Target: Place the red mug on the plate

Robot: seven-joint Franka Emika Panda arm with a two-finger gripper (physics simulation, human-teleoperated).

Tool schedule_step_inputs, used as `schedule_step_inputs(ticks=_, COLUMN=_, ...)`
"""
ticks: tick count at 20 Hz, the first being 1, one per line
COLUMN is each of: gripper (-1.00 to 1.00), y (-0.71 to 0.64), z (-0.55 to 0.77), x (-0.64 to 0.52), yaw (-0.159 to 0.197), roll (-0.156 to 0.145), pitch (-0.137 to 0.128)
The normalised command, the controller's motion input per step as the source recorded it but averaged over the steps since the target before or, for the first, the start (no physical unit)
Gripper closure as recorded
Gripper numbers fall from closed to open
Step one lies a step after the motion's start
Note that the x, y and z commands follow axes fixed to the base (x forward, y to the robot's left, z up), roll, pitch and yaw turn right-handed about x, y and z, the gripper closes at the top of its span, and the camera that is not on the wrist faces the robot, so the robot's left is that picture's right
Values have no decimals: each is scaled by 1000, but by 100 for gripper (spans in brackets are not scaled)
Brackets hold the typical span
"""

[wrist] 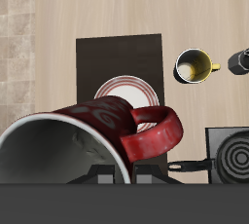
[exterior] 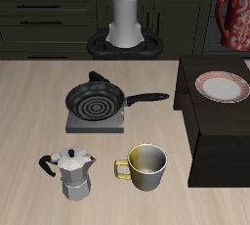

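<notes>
The red mug, with white speckles, hangs in the air high above the table and is cut off by the exterior view's edge. In the wrist view the mug fills the near field, upright with its grey-white inside and red handle showing. My gripper is shut on it, and only dark finger parts show past the mug. The plate, white with a pinkish-red rim band, rests on a dark raised block. In the wrist view the plate shows just beyond the mug.
A black frying pan sits on a grey burner plate mid-table. A silver moka pot and a yellow-olive mug stand near the table's front edge. The robot base stands at the back.
</notes>
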Motion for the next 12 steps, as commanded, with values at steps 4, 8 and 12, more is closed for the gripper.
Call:
schedule_step_inputs(ticks=4, gripper=100, y=143, z=-246, x=145, yaw=35, roll=30, pitch=38)
schedule_step_inputs(ticks=8, gripper=100, y=77, z=-358, x=223, yaw=6, roll=8, pitch=70)
schedule_step_inputs(ticks=12, gripper=100, y=-52, z=-249, x=64, yaw=18, roll=-19, pitch=40)
